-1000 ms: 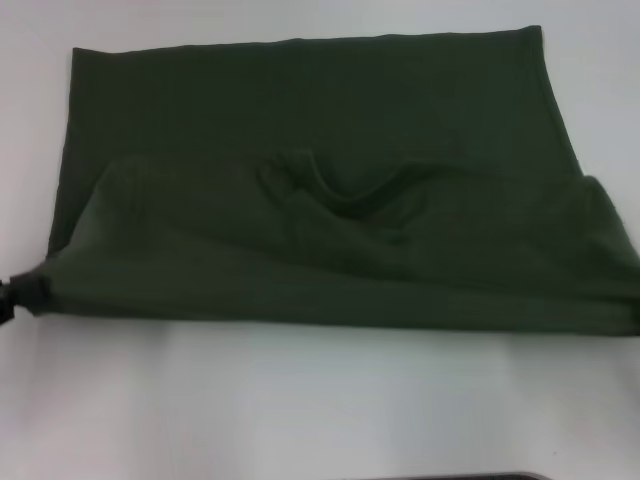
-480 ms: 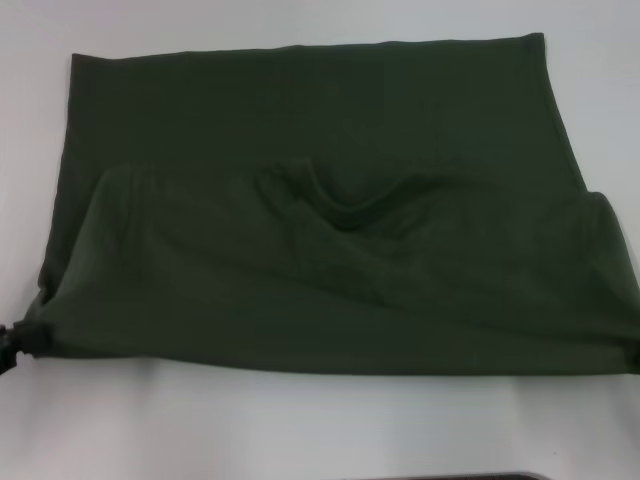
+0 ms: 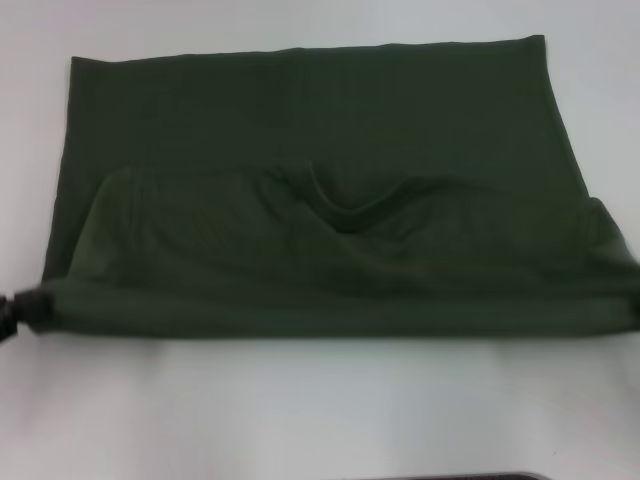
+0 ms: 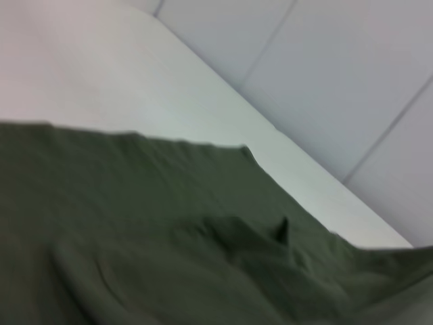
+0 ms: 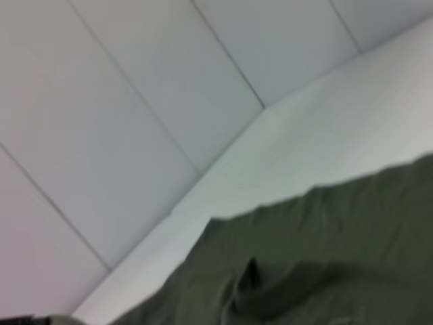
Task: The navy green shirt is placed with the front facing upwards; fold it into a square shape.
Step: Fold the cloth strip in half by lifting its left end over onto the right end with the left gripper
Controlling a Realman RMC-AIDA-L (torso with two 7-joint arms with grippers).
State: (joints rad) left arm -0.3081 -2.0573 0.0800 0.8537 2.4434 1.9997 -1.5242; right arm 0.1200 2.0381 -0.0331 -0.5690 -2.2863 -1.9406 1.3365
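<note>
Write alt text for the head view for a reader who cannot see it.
A navy green shirt lies on a white table, its near part doubled over the rest. The left gripper holds the fold's near-left corner at the picture's edge; the right gripper is out of view.

The large dark olive-green cotton shirt (image 3: 320, 190) lies spread wide across my white counter, its far edge flat and straight. Its near part is doubled over the rest, a curved crease puckered at the middle, both near corners drawn taut.
</note>
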